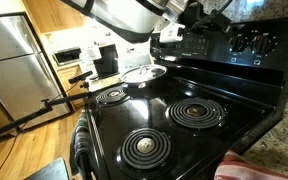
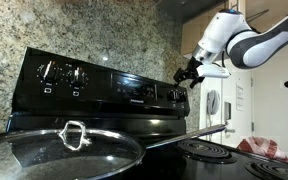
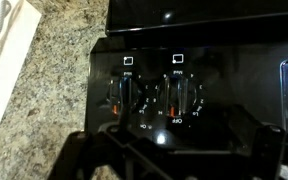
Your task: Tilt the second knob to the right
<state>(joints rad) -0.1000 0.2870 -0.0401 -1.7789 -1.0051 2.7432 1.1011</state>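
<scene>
The black stove control panel (image 3: 214, 40) fills the wrist view, which stands upside down. Two black knobs with orange marks sit side by side on it: one knob (image 3: 124, 97) and another knob (image 3: 177, 97) with its mark at OFF. My gripper (image 3: 174, 150) is open and empty, its dark fingers spread below the knobs, apart from them. In both exterior views the gripper (image 2: 189, 75) (image 1: 196, 18) hovers just in front of the panel's knob pair (image 2: 174, 95). A further knob pair (image 2: 64, 73) sits at the panel's other end.
Coil burners (image 1: 196, 113) cover the black cooktop. A glass pot lid (image 2: 74, 140) lies on a pot on one burner. A granite wall (image 2: 84, 25) rises behind the panel and a red cloth (image 2: 264, 148) lies at the counter's edge.
</scene>
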